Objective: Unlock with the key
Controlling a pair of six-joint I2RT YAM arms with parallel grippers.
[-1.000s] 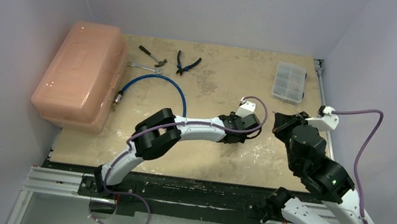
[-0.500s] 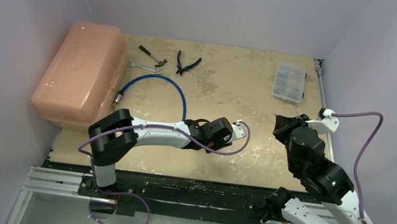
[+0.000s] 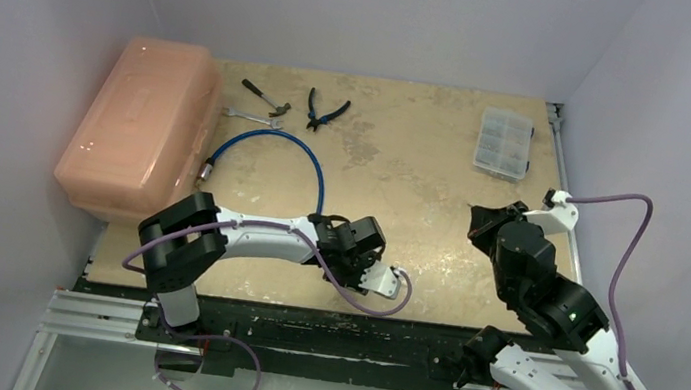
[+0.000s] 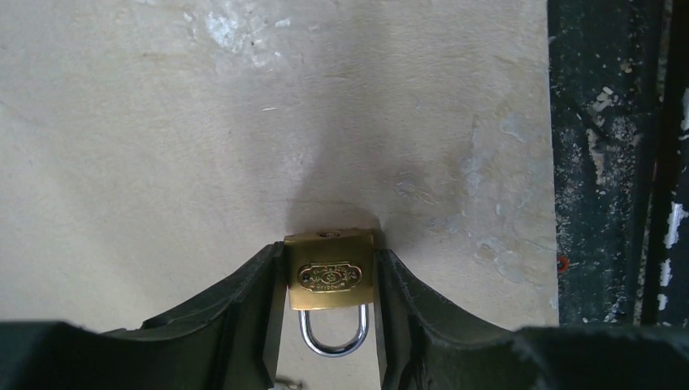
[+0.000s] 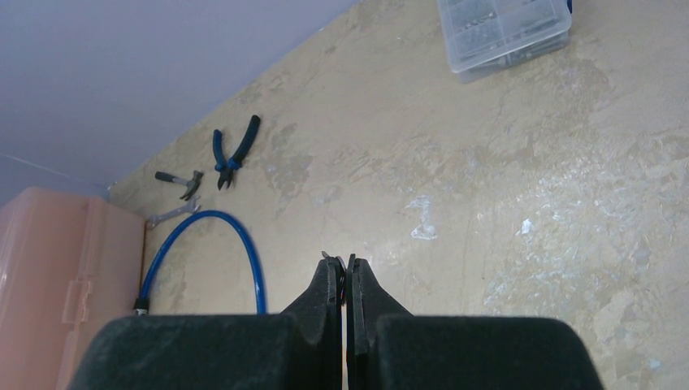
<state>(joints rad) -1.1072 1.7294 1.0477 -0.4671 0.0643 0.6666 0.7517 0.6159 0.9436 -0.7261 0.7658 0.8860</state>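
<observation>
White arms (image 3: 261, 234), black joints (image 3: 178, 249), looping purple cables (image 3: 613, 197).

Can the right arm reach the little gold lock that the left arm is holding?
Probably yes. The left gripper clamps the padlock by its sides, bottom end poking out, and only bare table lies between it and the shut right gripper.

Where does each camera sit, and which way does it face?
Top external: above and behind the bases, looking down at the table; left arm and right arm show.
Left wrist: on the left arm, looking down past the left gripper clamping the padlock.
Right wrist: looking left across the table past the shut right gripper.
Shared: top and right wrist both show the pliers and blue cable.
</observation>
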